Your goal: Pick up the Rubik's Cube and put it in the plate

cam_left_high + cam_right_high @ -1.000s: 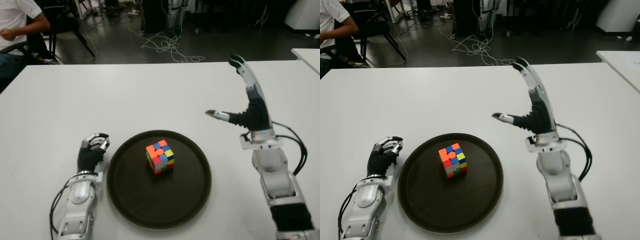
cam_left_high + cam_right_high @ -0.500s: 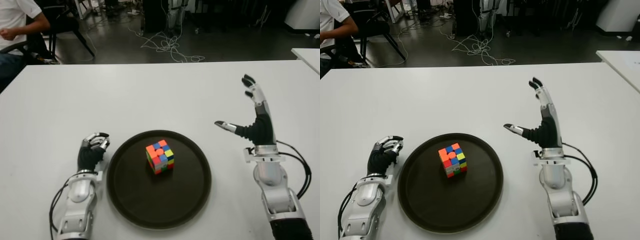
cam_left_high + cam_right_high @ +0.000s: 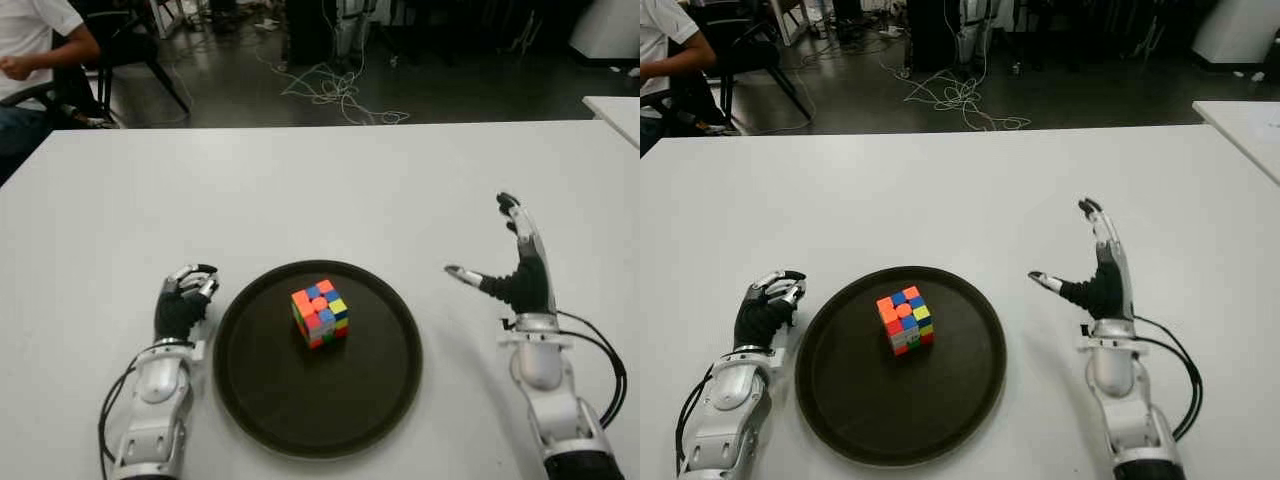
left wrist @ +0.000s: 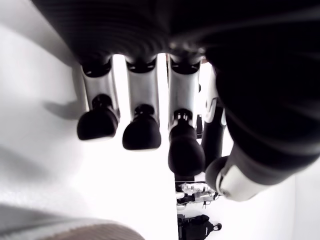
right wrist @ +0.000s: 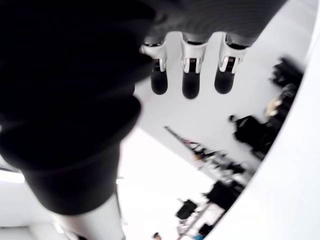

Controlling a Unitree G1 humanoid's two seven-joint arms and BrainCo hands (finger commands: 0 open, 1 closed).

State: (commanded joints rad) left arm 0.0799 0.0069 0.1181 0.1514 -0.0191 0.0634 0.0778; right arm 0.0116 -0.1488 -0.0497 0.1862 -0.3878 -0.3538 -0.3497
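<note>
- Leftmost, the left hand (image 3: 183, 307) shows just left of the plate (image 3: 380, 400), fingers curled, holding nothing.
- Next, the cube (image 3: 319, 315) sits inside the plate, near its middle, clear of both hands; the task looks done.
- Rightmost, the right hand (image 3: 515, 275) shows right of the plate above the surface (image 3: 300, 190), fingers spread, empty, farther from the cube than the left.

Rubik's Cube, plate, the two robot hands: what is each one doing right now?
Rubik's Cube: sitting in the plate, nothing holding it.
Plate: flat on the white table, holding only the cube.
Right hand: to the right of the plate, fingers spread, empty.
Left hand: just left of the plate, fingers curled, empty.
</note>
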